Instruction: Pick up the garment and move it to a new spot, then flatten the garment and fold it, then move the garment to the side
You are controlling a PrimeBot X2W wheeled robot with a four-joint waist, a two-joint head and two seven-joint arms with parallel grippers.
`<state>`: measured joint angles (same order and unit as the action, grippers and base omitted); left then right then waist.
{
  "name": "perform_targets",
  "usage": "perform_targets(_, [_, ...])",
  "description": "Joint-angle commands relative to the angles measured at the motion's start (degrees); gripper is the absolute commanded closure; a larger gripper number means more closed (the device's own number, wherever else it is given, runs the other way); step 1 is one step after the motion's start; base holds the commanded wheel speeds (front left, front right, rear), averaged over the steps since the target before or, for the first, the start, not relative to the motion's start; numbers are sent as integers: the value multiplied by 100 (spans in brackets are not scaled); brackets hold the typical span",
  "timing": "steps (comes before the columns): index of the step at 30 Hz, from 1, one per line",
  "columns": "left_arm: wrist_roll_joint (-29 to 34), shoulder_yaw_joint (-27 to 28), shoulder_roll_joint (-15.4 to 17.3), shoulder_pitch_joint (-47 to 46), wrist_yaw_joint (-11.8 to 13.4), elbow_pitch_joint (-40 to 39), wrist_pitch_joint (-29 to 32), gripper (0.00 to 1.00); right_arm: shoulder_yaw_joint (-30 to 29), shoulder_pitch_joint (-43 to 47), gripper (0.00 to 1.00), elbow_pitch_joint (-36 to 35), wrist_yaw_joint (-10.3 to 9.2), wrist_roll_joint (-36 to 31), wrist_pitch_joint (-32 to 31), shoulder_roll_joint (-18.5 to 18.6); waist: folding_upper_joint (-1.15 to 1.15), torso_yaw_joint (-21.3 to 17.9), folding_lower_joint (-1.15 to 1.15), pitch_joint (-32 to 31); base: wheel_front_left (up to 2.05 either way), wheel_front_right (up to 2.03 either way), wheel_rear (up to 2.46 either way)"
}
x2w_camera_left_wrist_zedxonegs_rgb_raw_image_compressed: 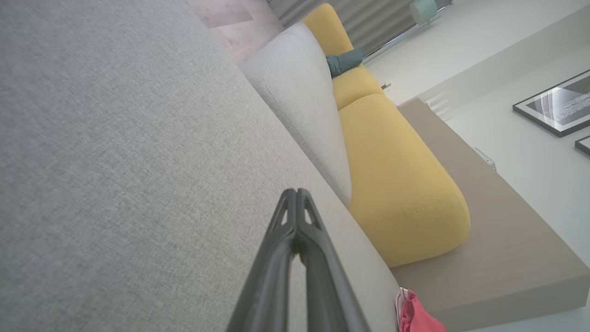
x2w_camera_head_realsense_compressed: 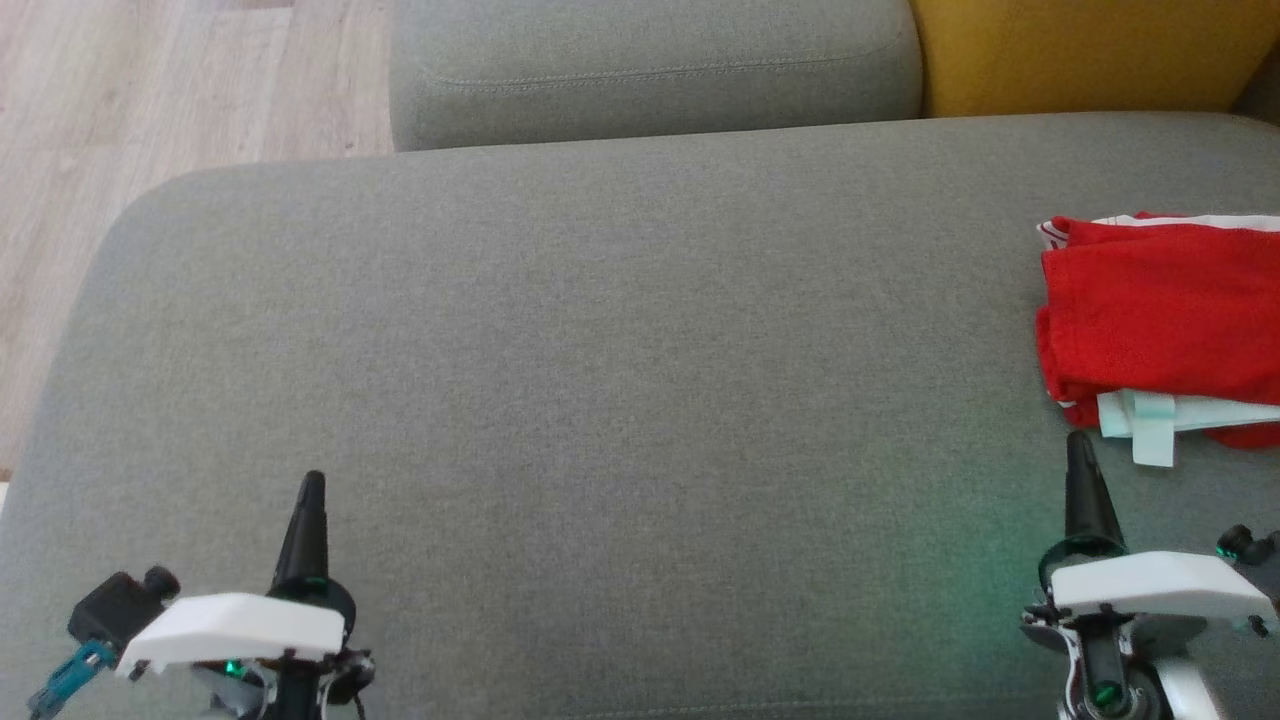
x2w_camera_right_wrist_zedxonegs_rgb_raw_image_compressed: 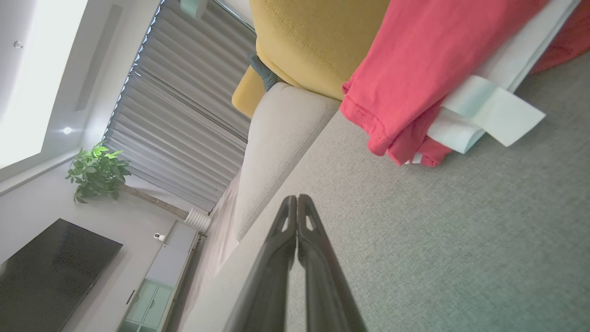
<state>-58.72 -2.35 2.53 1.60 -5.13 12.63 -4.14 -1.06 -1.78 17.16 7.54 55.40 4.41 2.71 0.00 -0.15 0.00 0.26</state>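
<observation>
A red garment [x2w_camera_head_realsense_compressed: 1160, 305] with white trim and a pale mint fabric piece [x2w_camera_head_realsense_compressed: 1150, 418] lies folded at the right edge of the grey sofa seat [x2w_camera_head_realsense_compressed: 600, 380]. It also appears in the right wrist view as the red garment [x2w_camera_right_wrist_zedxonegs_rgb_raw_image_compressed: 415, 69] ahead and to the right of the fingers, and as a small corner of the garment [x2w_camera_left_wrist_zedxonegs_rgb_raw_image_compressed: 417, 318] in the left wrist view. My right gripper [x2w_camera_head_realsense_compressed: 1078, 445] is shut and empty, just below the garment and apart from it. My left gripper [x2w_camera_head_realsense_compressed: 312, 483] is shut and empty at the lower left, far from the garment.
A grey back cushion [x2w_camera_head_realsense_compressed: 650, 70] and a yellow cushion [x2w_camera_head_realsense_compressed: 1090, 50] stand behind the seat. Wooden floor [x2w_camera_head_realsense_compressed: 150, 90] lies to the left beyond the seat's rounded edge. A wide stretch of bare seat lies between the two grippers.
</observation>
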Motion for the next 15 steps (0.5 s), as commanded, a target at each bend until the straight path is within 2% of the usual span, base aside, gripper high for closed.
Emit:
perform_targets(1, [-172,194,83,-343,-58,-167,35,100,13,-324,100,-229,-3,188,-52,101,0,1,0,0,0,0,0])
perform_targets(15, [-984,341,90,-450,-102,-91,271,100,-92,-350,100,-252,-4,1087,-283,105,0,4,0,-2,0,0,0])
